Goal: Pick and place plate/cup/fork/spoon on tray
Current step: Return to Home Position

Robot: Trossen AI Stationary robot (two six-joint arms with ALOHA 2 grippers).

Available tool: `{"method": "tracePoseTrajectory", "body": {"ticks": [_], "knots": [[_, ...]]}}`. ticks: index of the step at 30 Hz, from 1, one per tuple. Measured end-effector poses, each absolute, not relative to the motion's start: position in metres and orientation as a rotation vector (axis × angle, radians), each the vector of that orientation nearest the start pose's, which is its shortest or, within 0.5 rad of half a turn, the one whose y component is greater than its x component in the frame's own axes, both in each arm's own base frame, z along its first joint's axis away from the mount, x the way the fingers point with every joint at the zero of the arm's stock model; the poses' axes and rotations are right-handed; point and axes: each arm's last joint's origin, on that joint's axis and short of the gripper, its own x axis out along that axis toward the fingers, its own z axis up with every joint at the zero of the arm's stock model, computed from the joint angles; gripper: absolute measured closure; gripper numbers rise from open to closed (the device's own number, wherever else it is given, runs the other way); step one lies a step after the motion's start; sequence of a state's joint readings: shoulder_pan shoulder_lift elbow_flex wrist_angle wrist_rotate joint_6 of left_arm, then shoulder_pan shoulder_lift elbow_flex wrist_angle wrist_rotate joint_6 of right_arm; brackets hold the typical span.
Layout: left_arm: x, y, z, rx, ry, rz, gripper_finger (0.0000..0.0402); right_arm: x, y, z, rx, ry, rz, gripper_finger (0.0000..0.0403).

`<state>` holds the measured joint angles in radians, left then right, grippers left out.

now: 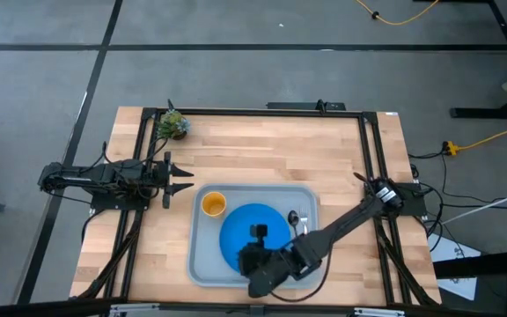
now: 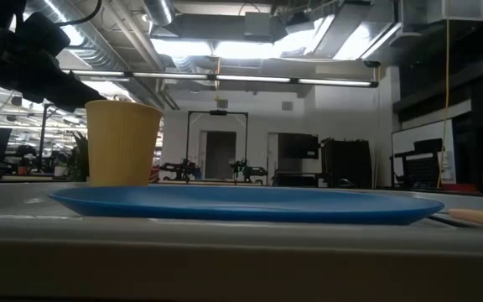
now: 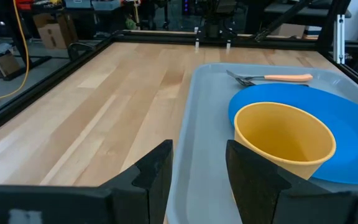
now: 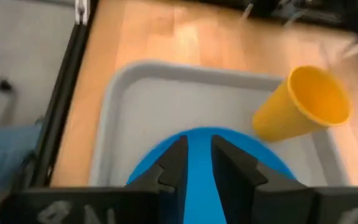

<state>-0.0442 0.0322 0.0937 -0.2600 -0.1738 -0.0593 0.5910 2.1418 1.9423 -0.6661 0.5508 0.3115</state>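
Note:
The grey-blue tray (image 1: 202,264) lies on the middle of the table, toward its near edge. The blue plate (image 1: 240,224) lies flat in it. The orange-yellow cup (image 1: 214,204) stands upright in the tray's far left corner. The dark spoon (image 1: 294,217) lies right of the plate. The tan-handled fork (image 3: 284,78) lies beside it, and its handle also shows in the low view (image 2: 476,218). My right gripper (image 4: 199,146) hangs over the plate's near part (image 4: 166,155), open by a narrow gap and empty. My left gripper (image 3: 199,162) waits open at the tray's left rim, near the cup (image 3: 284,140).
A small potted plant (image 1: 173,123) stands at the table's far left corner. Black frame rails (image 1: 143,167) run along the table's sides. Bare wood (image 1: 271,150) stretches between the tray and the far edge. My right arm (image 1: 341,220) slants over the tray's right part.

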Motion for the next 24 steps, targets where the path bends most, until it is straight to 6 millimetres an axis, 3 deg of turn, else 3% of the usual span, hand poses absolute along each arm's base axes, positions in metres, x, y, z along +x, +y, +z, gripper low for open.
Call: {"method": "tracePoseTrajectory", "body": {"ticks": [7, 13, 19, 24], "knots": [[0.092, 0.001, 0.168, -0.037, 0.194, 0.135, 0.0259, 0.408, 0.228, 0.265, -0.202, 0.875, 0.149, 0.0328], [0.092, 0.001, 0.168, -0.037, 0.194, 0.135, 0.0259, 0.395, 0.205, 0.28, -0.241, 0.93, 0.117, 0.0328], [0.092, 0.001, 0.168, -0.037, 0.194, 0.135, 0.0259, 0.379, 0.172, 0.253, -0.206, 0.85, 0.148, 0.0328], [0.092, 0.001, 0.168, -0.038, 0.194, 0.134, 0.0259, 0.346, 0.146, 0.225, -0.164, 0.728, 0.168, 0.0328]]}}
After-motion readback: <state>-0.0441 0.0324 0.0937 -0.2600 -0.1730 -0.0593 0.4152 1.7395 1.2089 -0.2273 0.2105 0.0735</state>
